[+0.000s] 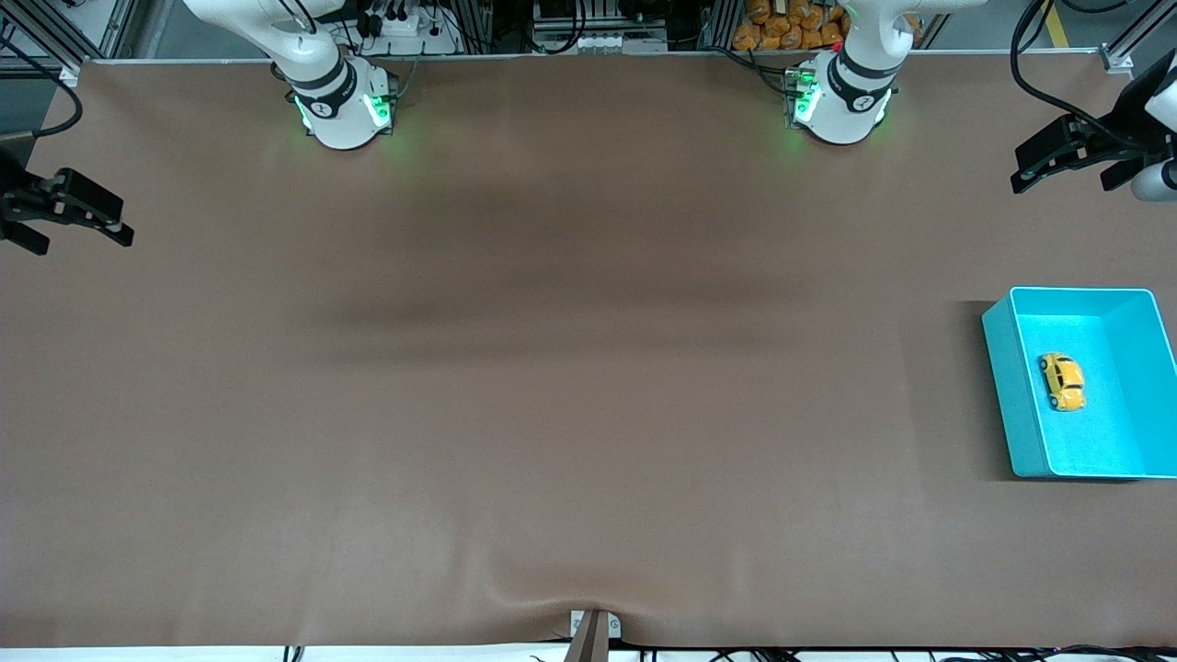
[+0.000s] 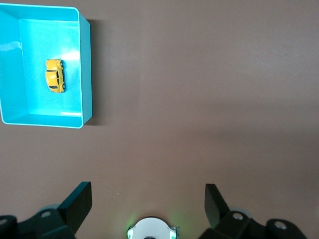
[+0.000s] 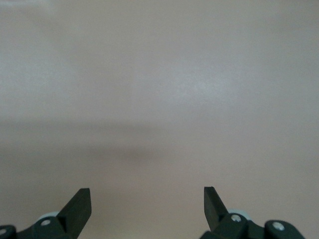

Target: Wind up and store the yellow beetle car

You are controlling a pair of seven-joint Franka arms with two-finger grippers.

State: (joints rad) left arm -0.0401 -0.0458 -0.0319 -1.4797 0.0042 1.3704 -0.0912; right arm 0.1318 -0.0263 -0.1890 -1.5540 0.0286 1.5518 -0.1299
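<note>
The yellow beetle car (image 1: 1062, 381) lies inside the turquoise bin (image 1: 1004, 386) at the middle right of the front frame, its long axis running roughly up and down the picture. The left pincer (image 1: 1057, 158), spread wide and empty at the upper right, is much the closer one, with the bin lower in the frame. The right pincer (image 1: 78, 210), also spread and empty, waits at the frame's left edge over the table (image 1: 552, 368).

Brown table (image 1: 552, 368) bears a turquoise bin (image 1: 1002, 386).
</note>
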